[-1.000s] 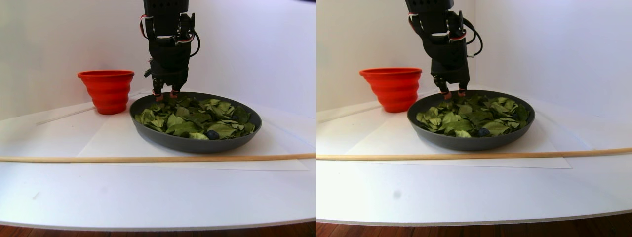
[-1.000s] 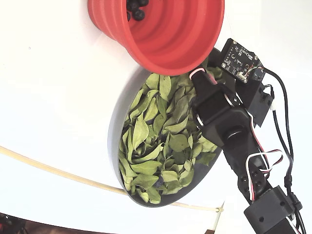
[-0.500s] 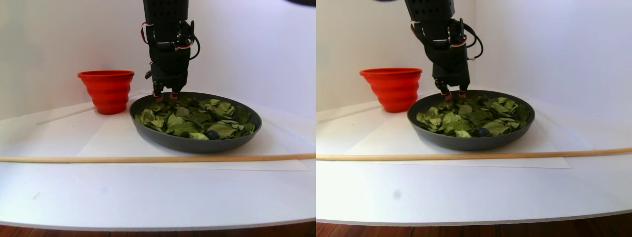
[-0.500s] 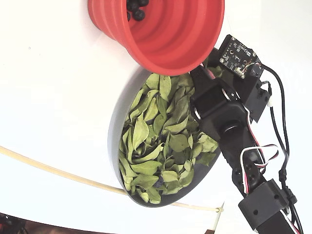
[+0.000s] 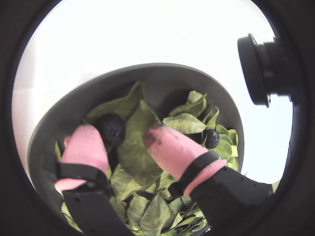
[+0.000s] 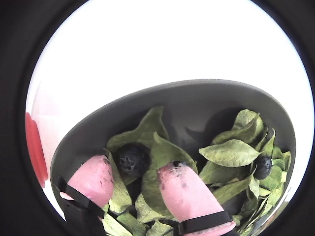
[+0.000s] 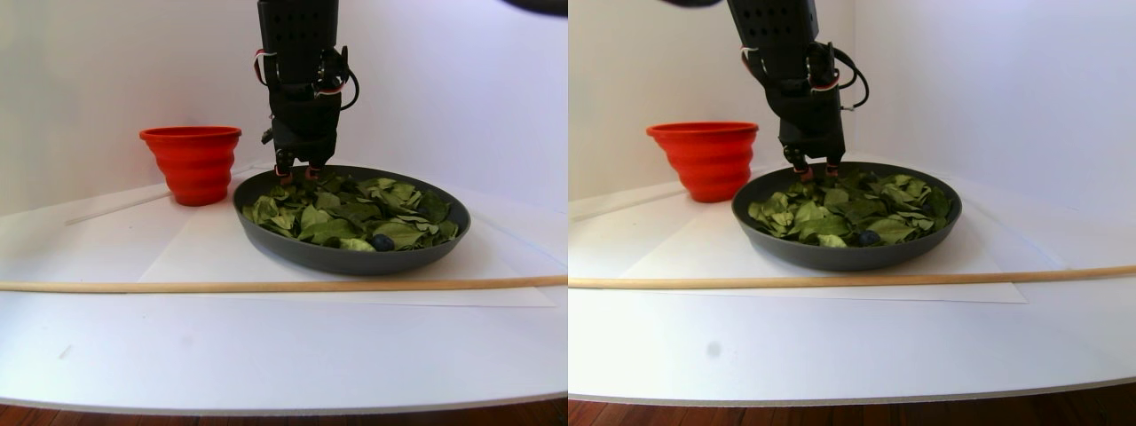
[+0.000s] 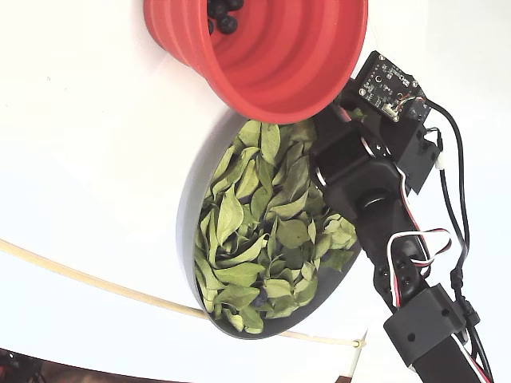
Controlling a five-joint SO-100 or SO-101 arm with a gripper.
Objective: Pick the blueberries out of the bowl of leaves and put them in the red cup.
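White walls and a white desk (image 7: 266,346) are seen in the stereo pair view, with one thin wooden rod (image 7: 266,286) laid across the desk near its front edge. No legible writing or brand is shown anywhere. One bowl (image 7: 351,257) heaped with leaves (image 7: 346,213) is placed mid-desk, and one red cup (image 7: 193,162) just beside it, toward the back wall. At least two blueberries (image 8: 222,16) are seen inside the cup in the fixed view. Two more are counted among the leaves: one (image 6: 132,158) between the pink fingertips (image 6: 183,191) of the gripper (image 6: 133,179), whose jaws are parted and not closed on it, at the bowl's rim nearest the cup; another (image 6: 263,166) lies farther along.
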